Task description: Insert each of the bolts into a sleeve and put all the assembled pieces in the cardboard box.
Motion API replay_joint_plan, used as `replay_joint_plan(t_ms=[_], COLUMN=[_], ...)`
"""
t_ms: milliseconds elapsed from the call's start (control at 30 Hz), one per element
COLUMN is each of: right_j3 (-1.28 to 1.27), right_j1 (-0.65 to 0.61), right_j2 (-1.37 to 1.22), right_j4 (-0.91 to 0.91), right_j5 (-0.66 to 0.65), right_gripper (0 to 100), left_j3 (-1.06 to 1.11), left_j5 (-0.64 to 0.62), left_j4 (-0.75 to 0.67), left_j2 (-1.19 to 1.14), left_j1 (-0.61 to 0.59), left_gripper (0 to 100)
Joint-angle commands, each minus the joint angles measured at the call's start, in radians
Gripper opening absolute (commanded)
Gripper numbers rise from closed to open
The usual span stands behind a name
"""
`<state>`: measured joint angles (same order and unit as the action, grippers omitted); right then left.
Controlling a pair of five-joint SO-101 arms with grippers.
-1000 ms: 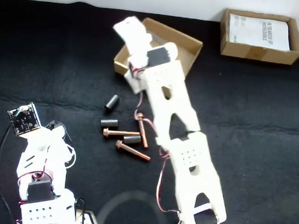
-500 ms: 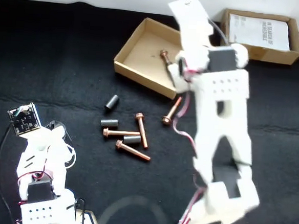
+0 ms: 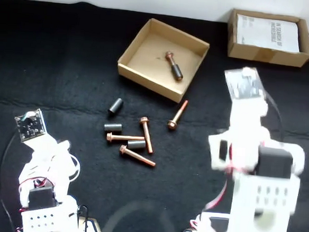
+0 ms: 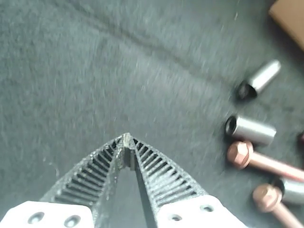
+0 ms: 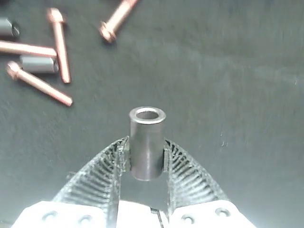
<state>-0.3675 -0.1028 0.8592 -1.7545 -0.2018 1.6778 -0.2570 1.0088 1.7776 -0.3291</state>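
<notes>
Right wrist view: sleeve (image 5: 147, 135) upright within the right end effector (image 5: 146, 143).

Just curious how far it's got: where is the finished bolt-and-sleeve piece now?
In the high view, the assembled piece lies inside the cardboard box, toward its right wall, beyond the loose bolts.

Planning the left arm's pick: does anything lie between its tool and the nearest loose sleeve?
Nothing visible does. Only bare black mat lies between the left tool and that sleeve.
</notes>
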Motion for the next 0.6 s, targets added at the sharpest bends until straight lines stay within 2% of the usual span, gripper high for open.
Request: replay_joint_plan(t_ms=[0, 133, 367, 467, 567], right_j3=[-0.193, -0.424, -0.828, -0.978, -1.092], right_j1=[0.084, 0.232, 0.415, 0.45, 0.478], right_j2=[0.203, 0.42, 0.768, 0.901, 0.986], right_j4=[0.041, 0.223, 0.608, 0.713, 0.782], right_j5=[0.005, 0.005, 0.005, 0.005, 0.005], right_gripper=[0.6, 0.6, 0.6, 0.6, 0.6], left_j3=[0.001, -0.113, -0.358, -0.458, -0.608], left_j5=[0.115, 0.224, 0.23, 0.218, 0.161], left_j4=[0.057, 0.132, 0.218, 0.21, 0.21], left_j2=[0.033, 0.027, 0.012, -0.096, -0.306], left_j1=[0.019, 0.064, 0.213, 0.263, 0.269], left_gripper=[1, 1, 1, 1, 1])
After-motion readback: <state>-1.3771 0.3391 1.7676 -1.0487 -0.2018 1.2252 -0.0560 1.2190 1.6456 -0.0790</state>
